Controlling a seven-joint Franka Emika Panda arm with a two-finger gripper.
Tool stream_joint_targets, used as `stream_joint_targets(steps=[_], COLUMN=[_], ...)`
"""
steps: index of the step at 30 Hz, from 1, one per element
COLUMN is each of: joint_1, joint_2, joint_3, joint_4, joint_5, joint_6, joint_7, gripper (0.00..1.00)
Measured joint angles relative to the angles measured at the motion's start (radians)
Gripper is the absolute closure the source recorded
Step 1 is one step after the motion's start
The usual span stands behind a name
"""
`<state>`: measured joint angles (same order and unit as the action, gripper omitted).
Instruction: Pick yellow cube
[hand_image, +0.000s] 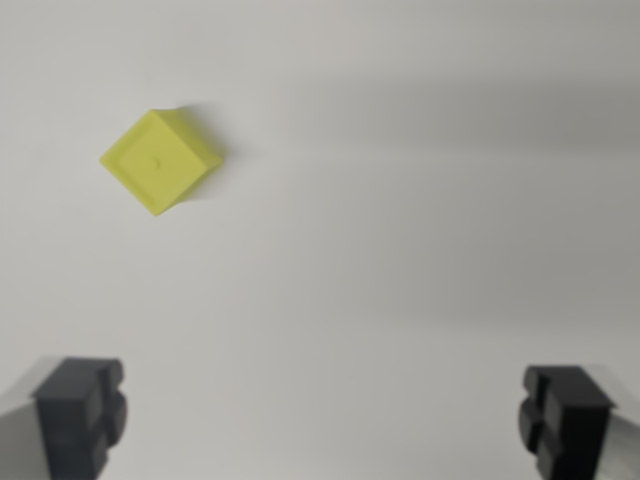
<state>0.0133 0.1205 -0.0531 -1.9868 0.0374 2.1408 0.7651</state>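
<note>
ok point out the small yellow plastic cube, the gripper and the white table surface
small yellow plastic cube (160, 163): wrist view, middle of its top face
gripper (322, 425): wrist view, midway between the two dark fingertips, which stand wide apart
white table surface (420, 230): wrist view, a bare patch to the right of the cube

The yellow cube (160, 162), up and toward the wrist view's left of the gripper (325, 420), looks like matt plastic: smooth faces, soft edges, no glare, with 1 tiny dimple in the middle of its top face. The 2 fingertips (82, 412) are dark, matt and blocky, seemingly moulded plastic or rubber, with stepped ridges. Behind them, pale grey parts have a dull satin look. The table (400, 200) beneath the gripper is plain white, smooth and matt, without texture.
</note>
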Motion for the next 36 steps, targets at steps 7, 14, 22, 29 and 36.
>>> stream_joint_targets(steps=[7, 14, 22, 29, 36], joint_1=[0.015, 0.031, 0.048, 0.063, 0.079], joint_2=[0.022, 0.046, 0.076, 0.105, 0.136], joint_3=[0.0, 0.0, 0.0, 0.0, 0.0], joint_4=[-0.018, -0.033, -0.046, -0.054, -0.06], joint_5=[0.001, 0.002, 0.003, 0.004, 0.005], joint_6=[0.037, 0.073, 0.114, 0.149, 0.182], joint_7=[-0.037, -0.074, -0.116, -0.154, -0.191], gripper=[0.0, 0.0, 0.0, 0.0, 0.0])
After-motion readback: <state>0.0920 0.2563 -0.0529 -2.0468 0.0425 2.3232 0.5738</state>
